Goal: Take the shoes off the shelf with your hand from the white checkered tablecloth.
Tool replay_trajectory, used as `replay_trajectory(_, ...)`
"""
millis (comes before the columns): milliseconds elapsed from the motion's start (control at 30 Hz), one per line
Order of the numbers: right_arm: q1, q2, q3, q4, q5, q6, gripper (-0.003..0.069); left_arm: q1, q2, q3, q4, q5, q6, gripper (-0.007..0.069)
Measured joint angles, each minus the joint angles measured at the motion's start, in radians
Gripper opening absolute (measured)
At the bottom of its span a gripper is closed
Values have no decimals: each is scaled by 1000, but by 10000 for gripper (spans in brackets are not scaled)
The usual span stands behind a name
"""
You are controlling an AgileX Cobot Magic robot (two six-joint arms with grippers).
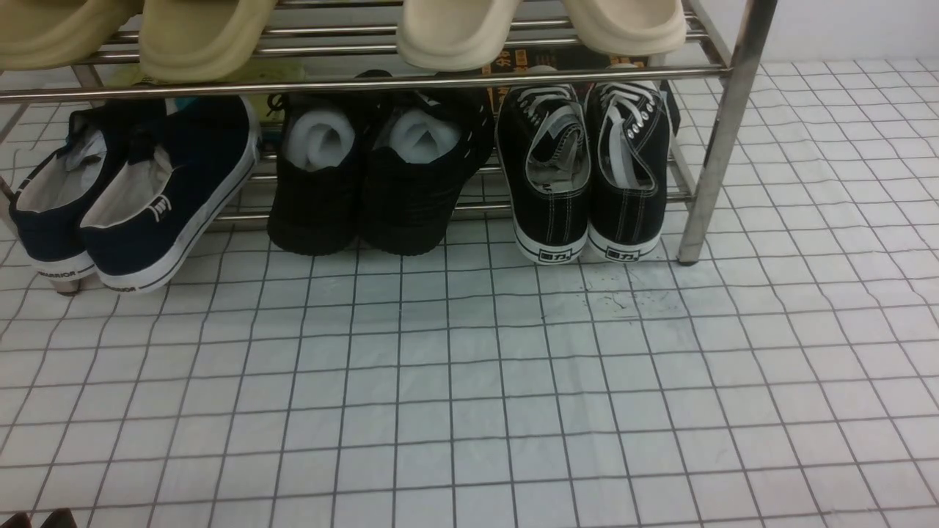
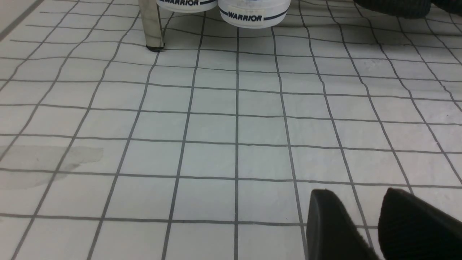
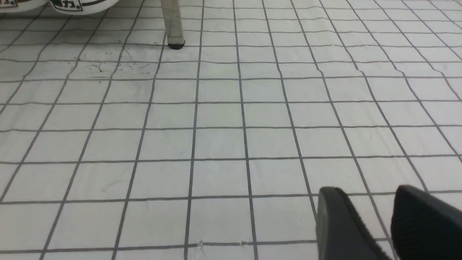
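Front view: shoes (image 1: 550, 202) rest heels-out on the shelf (image 1: 722, 132), easy to reach.
Parted and empty, left fingers (image 2: 332, 224) and right fingers (image 3: 339, 224) hang above the tablecloth (image 1: 469, 381).

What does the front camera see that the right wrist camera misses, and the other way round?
Only the front view shows the shoes' uppers: the black lace-up sneakers, the black foam-stuffed pair, the navy slip-ons, and the beige slippers on the upper tier of the shelf. Only the right wrist view shows the right gripper, jaws apart and empty. Both show the checkered tablecloth, the shelf's right leg, the sneakers' white heels and the dark specks on the cloth nearby.
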Motion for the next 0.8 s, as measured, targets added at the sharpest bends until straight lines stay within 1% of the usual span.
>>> replay_trajectory(33,0,0,0,37,-2,26,240,0,0,0,0,0,0,239)
replay_trajectory(67,0,0,0,47,-2,33,240,0,0,0,0,0,0,239)
replay_trajectory(133,0,0,2,203,-7,120,240,0,0,0,0,0,0,239)
replay_trajectory(167,0,0,2,249,-10,144,240,0,0,0,0,0,0,239)
replay_trajectory(200,0,0,6,371,-16,201,240,0,0,0,0,0,0,239)
replay_trajectory(233,0,0,7,371,-16,207,240,0,0,0,0,0,0,239)
replay_trajectory(267,0,0,8,439,-16,232,240,0,0,0,0,0,0,239)
replay_trajectory(300,0,0,9,534,-16,259,240,0,0,0,0,0,0,239)
replay_trajectory(400,0,0,9,635,-30,279,240,0,0,0,0,0,0,239)
replay_trajectory(500,0,0,7,662,-46,279,225,0,0,0,0,0,0,239)
replay_trajectory(533,0,0,-12,662,-39,264,190,0,0,0,0,0,0,239)
replay_trajectory(600,0,17,-79,643,-19,195,113,0,0,0,0,0,0,239)
replay_trajectory(633,0,57,-147,620,2,150,52,0,0,0,0,0,0,239)
replay_trajectory(700,0,162,-269,561,71,67,-1,0,0,0,1,0,0,239)
replay_trajectory(767,0,352,-420,476,228,-10,-9,0,0,0,1,0,0,239)
replay_trajectory(800,0,372,-433,469,245,-15,-9,0,0,0,1,0,0,239)
